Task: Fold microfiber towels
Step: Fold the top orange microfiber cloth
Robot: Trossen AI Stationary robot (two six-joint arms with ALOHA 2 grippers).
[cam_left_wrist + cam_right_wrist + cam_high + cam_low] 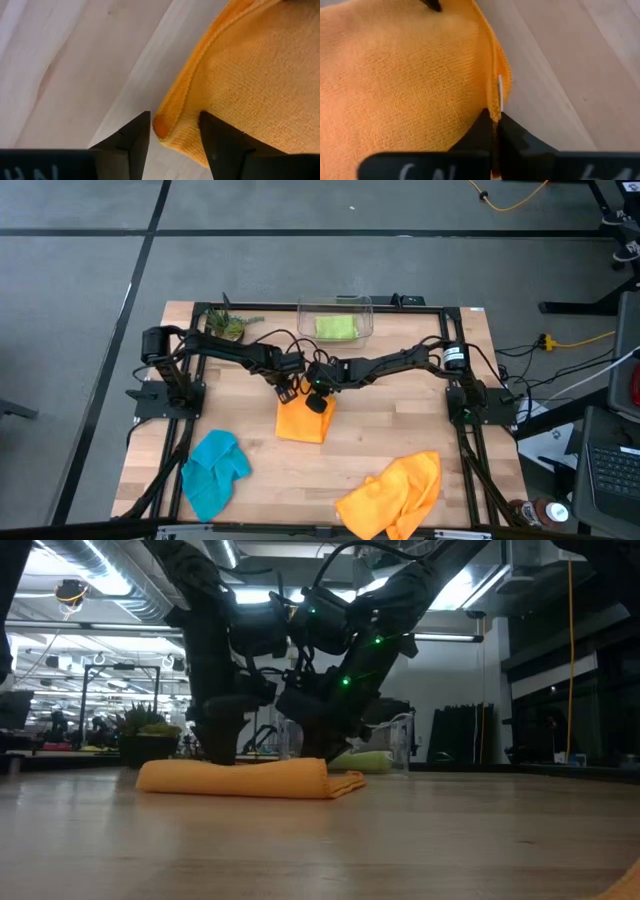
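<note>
Clear bin (335, 308) holds a green towel (335, 327); right gripper (495, 131) pinches the folded orange towel (303, 420), left gripper (172, 137) spread astride its corner

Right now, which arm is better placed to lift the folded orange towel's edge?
The right. The right gripper is shut on the folded orange towel; the left gripper only straddles a corner, open.
</note>
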